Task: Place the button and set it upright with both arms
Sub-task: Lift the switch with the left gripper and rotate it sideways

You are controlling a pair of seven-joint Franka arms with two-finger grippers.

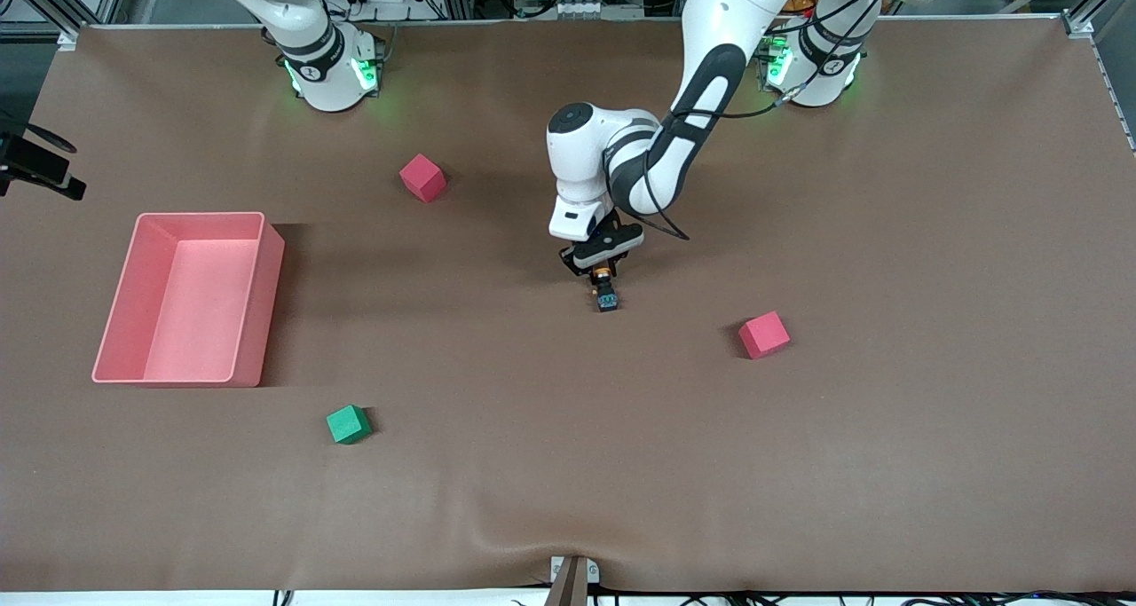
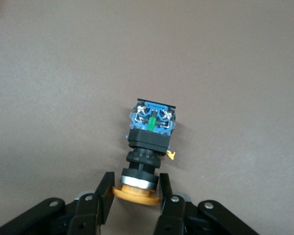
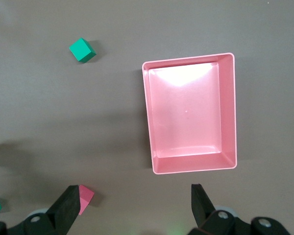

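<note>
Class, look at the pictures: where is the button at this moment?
The button lies near the table's middle between the left gripper fingers, with the nearest pink cube toward the left arm's end.

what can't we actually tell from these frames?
- Front view: right end effector is out of frame; only the arm's base shows.
- Front view: button is too small to tell whether it touches the table.
- Left wrist view: left end effector fingers flank the orange cap; its underside is hidden, lift unclear.
- Right wrist view: pink cube sits partly under a finger.

Brown matte tabletop (image 1: pixel 887 464), metal frame rails (image 1: pixel 1021 18) along its edge
</note>
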